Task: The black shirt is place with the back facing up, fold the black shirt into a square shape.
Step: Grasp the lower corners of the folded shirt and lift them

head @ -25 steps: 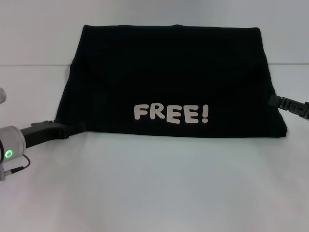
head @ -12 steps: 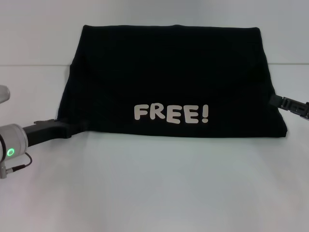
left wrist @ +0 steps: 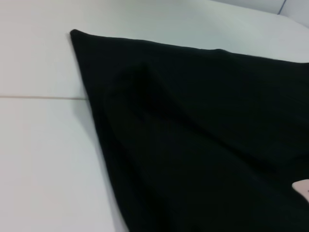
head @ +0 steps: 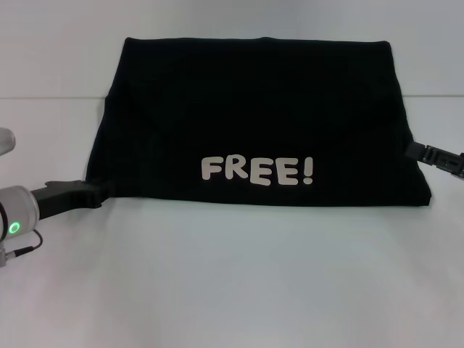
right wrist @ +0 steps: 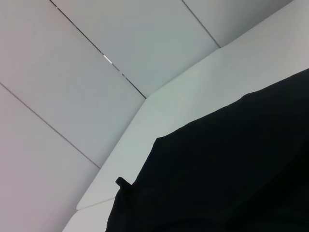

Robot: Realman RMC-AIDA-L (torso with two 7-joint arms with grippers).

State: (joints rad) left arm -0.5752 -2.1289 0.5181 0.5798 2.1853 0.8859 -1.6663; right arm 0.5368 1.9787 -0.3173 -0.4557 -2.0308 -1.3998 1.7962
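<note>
Leftward, the left gripper (head: 109, 191) has slid, barely touching the black shirt (head: 254, 116)'s corner.
Right gripper (head: 410, 150) hovers above the opposite edge; neither grip can be made out.

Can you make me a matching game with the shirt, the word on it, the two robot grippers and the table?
Things:
1. black shirt
2. FREE! lettering
3. left gripper
4. right gripper

Places or looks:
A. at the shirt's right edge
B. white letters near the shirt's front edge
C. folded into a wide shape, lying on the white table
D. at the shirt's front left corner

Pairs: 1-C, 2-B, 3-D, 4-A
</note>
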